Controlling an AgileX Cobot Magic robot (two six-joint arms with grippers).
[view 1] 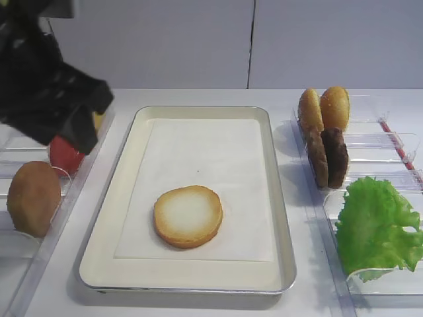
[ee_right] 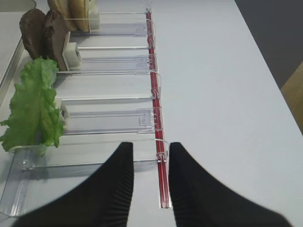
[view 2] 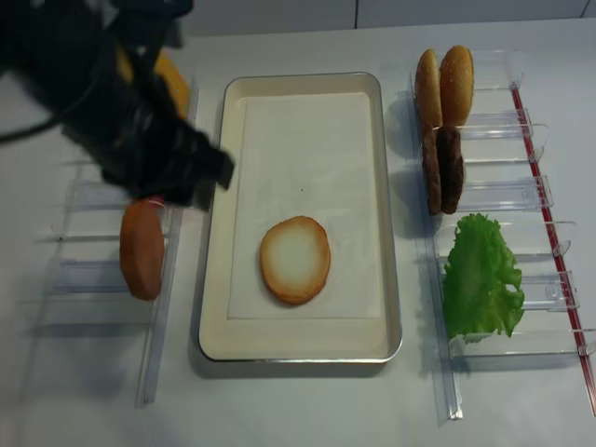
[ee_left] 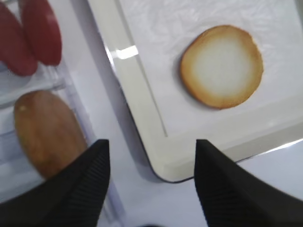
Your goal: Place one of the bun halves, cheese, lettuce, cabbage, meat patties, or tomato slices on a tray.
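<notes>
Bun half [view 1: 188, 216]: flat, cut face up, on tray [view 1: 277, 198] liner, near front edge.
Left gripper [ee_left: 149, 163]: jaws spread, empty, above tray's left rim and the bin with the domed bun [ee_left: 47, 132].
Right gripper [ee_right: 151, 163]: jaws apart, empty, over clear bins [ee_right: 109, 120] beside lettuce [ee_right: 33, 106].

You see the tray [view 2: 216, 279] mid-table | flat bun half [view 2: 295, 260] lies cut face up on its white paper liner [view 2: 307, 149] | left arm [view 2: 112, 102] hangs over the left bins, fingers hidden | domed bun [view 2: 142, 248] stands left of tray | right: upright buns [view 2: 442, 84], meat patties [view 2: 443, 169], lettuce [view 2: 480, 277]
</notes>
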